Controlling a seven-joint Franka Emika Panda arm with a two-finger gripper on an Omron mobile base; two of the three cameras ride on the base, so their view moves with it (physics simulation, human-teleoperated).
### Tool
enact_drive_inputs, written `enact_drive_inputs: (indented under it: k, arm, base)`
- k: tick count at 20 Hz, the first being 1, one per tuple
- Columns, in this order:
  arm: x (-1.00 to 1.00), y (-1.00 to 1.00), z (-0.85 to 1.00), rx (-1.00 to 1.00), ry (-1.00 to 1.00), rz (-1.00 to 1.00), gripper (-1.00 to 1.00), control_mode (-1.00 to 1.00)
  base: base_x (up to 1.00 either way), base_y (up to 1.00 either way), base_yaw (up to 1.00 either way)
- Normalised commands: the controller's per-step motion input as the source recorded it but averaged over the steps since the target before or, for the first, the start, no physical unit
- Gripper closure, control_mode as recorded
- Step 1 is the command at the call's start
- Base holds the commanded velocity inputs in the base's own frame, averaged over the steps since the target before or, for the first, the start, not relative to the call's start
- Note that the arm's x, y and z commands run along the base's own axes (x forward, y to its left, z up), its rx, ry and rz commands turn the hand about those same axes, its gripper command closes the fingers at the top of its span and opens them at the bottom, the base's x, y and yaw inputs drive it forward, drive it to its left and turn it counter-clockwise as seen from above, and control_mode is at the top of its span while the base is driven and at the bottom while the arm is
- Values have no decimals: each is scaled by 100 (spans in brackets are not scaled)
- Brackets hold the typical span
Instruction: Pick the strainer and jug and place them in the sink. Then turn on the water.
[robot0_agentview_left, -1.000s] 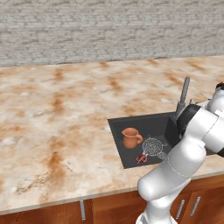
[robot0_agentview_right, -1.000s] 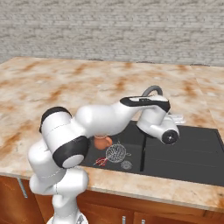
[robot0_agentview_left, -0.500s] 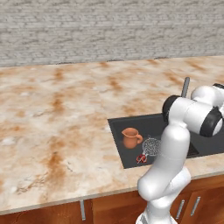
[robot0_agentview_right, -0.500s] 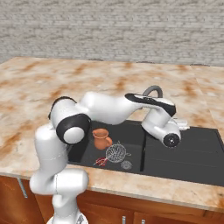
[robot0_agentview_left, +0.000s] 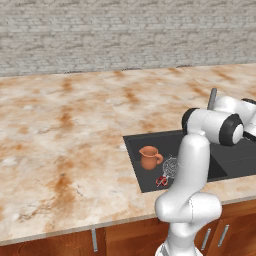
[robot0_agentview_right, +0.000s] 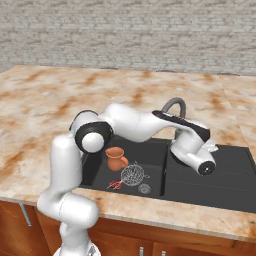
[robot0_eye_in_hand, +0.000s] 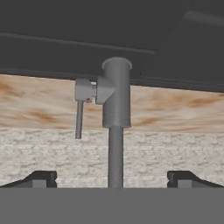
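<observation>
The jug and the strainer both sit inside the sink, in its left half, near the middle of the right base view. The jug stands upright and the strainer lies just beside it, its grey handle pointing to the right. So the picking part looks done — what is left is the water.

The tool is wide open and holds nothing. In the hand view its two dark tips sit at the bottom left and bottom right, and the tap rises straight up the middle between them. The tap's long post runs up and down in that picture. Its little lever hangs off the side, left of the post, above the tips. The tool must go forward and a bit left to reach that lever.

Compared with a second ago, the arm has swung away from the jug's side of the sink and now reaches toward the tap at the back of the sink. The jug and strainer have not moved.
</observation>
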Motion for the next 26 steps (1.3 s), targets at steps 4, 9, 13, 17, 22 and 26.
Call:
enact_drive_inputs:
  k: [4, 9, 13, 17, 22, 26]
  arm:
    - [0, 0, 19, -1, -2, 24, -100, -100]
    - [-2, 0, 47, -8, -21, 21, -100, -100]
    - [20, 17, -2, -7, -15, 16, -100, -100]
    - [21, 21, -28, 0, 0, 6, -100, -100]
    - [35, 18, -3, 0, 0, 1, -100, -100]
    - [41, 18, 1, 0, 0, -2, -100, -100]
  base:
    - [0, 0, 0]
    - [0, 0, 0]
    - [0, 0, 0]
    - [0, 0, 0]
    - [0, 0, 0]
    - [0, 0, 0]
